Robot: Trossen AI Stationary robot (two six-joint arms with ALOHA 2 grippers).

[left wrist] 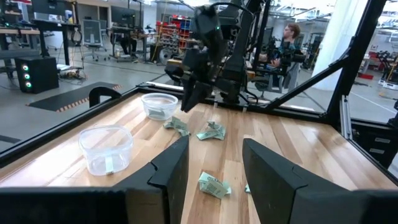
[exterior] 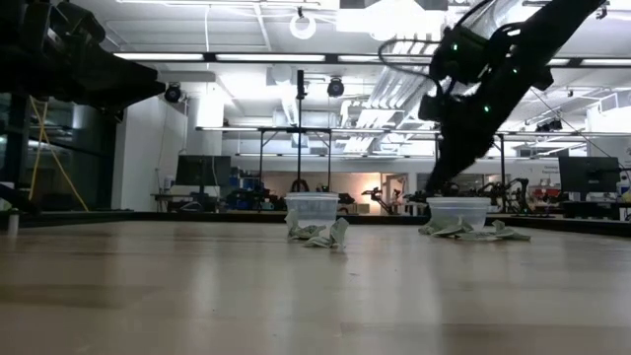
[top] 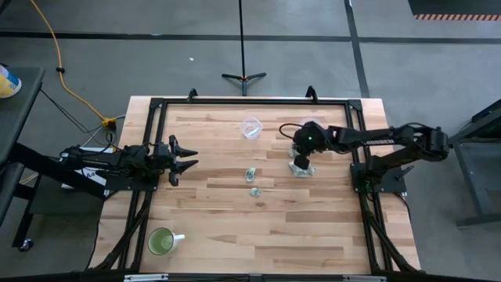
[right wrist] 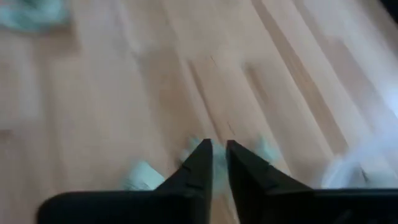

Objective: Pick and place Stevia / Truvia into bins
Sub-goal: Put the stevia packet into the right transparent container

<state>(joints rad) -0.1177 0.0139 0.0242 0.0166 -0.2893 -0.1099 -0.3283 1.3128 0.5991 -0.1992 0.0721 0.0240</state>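
Two clear cups stand on the table: one toward the far edge [top: 250, 128] [left wrist: 106, 149], the other [left wrist: 160, 104] [exterior: 458, 210] beside my right gripper. Crumpled pale green and white sachets lie flat at mid-table [top: 250, 174] [top: 255, 192] [left wrist: 214, 185], and more lie by the second cup [left wrist: 177, 126] [left wrist: 211, 132]. My right gripper [right wrist: 214, 155] [top: 301, 160] points down next to that cup, its fingers nearly together with nothing between them. My left gripper [top: 184, 160] [left wrist: 214, 162] waits open and level at the table's left side. My right gripper comes from above, pointing down, and its two fingers hold nothing at their tips. Paper shows on either side of the fingertips [right wrist: 188, 150]. The sachets below it still lie on the table.
A green-filled mug with a handle [top: 162, 241] stands near the table's near left corner. A black frame rail [top: 250, 100] runs round the table. Bare wood lies between the sachets and the near edge. A person sits in the room beyond [left wrist: 289, 37].
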